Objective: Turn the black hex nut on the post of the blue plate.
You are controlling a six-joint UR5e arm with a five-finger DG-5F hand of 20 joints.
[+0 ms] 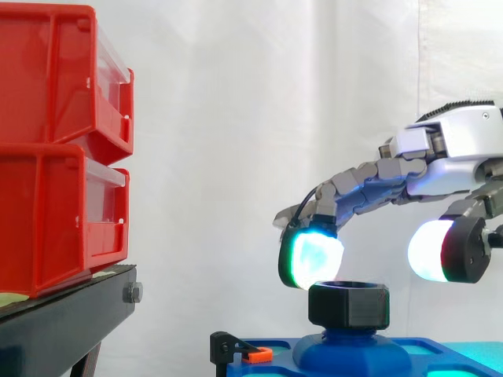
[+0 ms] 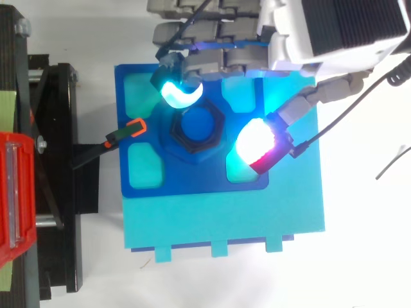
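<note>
The black hex nut sits on the blue post at the middle of the blue plate. My hand comes in from the right and hovers just above the nut, open with its fingers stretched out. A cyan-glowing fingertip pad hangs at the nut's upper left edge; I cannot tell if it touches. The thumb pad, glowing white and red, stays clear of the nut on its right. From above, the fingertip pad and the thumb pad flank the nut.
Two stacked red bins stand on a black stand at the left. A black clamp with an orange tip reaches onto the plate's left edge. The plate rests on a teal base.
</note>
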